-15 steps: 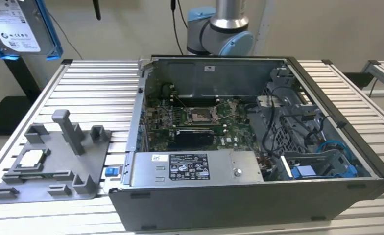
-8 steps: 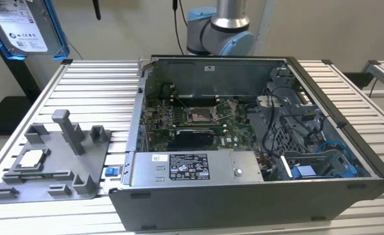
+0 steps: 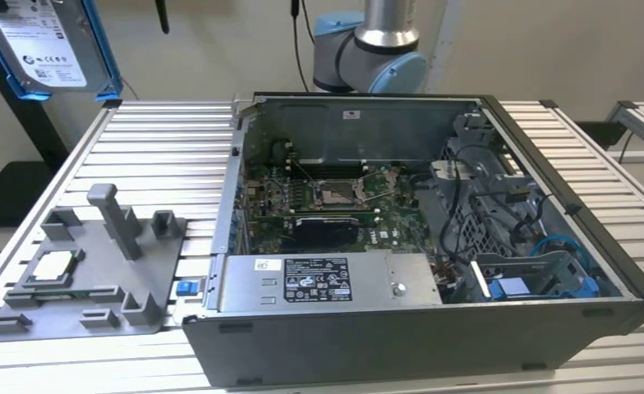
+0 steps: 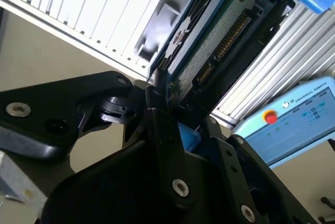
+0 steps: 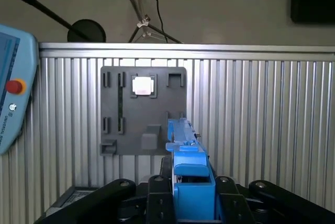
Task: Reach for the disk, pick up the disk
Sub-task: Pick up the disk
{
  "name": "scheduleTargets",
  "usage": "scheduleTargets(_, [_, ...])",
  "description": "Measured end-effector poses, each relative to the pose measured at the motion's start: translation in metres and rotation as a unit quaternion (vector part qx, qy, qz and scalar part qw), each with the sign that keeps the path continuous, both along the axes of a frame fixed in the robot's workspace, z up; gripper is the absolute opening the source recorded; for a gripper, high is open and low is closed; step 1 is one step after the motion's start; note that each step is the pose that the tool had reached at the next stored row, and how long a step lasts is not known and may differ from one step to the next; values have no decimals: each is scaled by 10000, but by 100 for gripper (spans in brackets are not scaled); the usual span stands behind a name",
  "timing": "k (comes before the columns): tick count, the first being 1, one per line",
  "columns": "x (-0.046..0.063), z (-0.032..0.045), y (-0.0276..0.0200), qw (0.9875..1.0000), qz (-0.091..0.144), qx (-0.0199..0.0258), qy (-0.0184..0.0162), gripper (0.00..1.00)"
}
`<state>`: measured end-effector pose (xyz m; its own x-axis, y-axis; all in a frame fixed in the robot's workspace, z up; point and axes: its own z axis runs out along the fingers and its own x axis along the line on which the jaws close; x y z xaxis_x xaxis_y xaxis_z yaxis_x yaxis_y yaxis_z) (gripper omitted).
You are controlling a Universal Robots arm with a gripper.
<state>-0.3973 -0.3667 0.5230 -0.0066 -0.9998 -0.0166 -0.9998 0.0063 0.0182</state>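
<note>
Ribbed, slatted aluminium counter (image 3: 158,148) carried everything. On it sat the open dark-grey sheet-steel computer case (image 3: 410,345), boxy, lid off, with the green motherboard (image 3: 311,205) flat on its floor and tangled cables on the exterior view's right. Silver-and-light-blue robot arm (image 3: 371,49) rose behind the case, round-jointed and smooth.

Flat matte-grey plastic fixture plate (image 3: 92,271) with upright pegs and slots lay on the counter, on the exterior view's left of the case, just beside it. Grey metal power-supply box (image 3: 410,283) with a black-and-white sticker sat inside the case along its near wall. Light-blue control pendant (image 5: 10,93) with a red round button showed beside the counter in both wrist views.

Flat rectangular silver-grey metal disk (image 3: 48,45) with a white label and a bright blue plastic bracket was up off the counter, at the top of the exterior view's left, roughly upright, label facing the camera. The second wrist view showed its green circuit-board underside and a row of connector pins (image 4: 220,41); the first wrist view showed it edge-on, blue bracket (image 5: 188,177) toward the camera.

Black angular metal gripper (image 5: 191,198) was clamped tight on the disk, fingers (image 5: 157,195) pressed to either side of the bracket.

Small square silver processor chip (image 3: 53,264) rested in a pocket of the plate, well apart from the disk.
</note>
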Motion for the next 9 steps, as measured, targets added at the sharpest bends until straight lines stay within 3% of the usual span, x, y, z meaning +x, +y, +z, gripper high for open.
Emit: scheduleTargets(9, [61,0,0,10000,0,0,0,0])
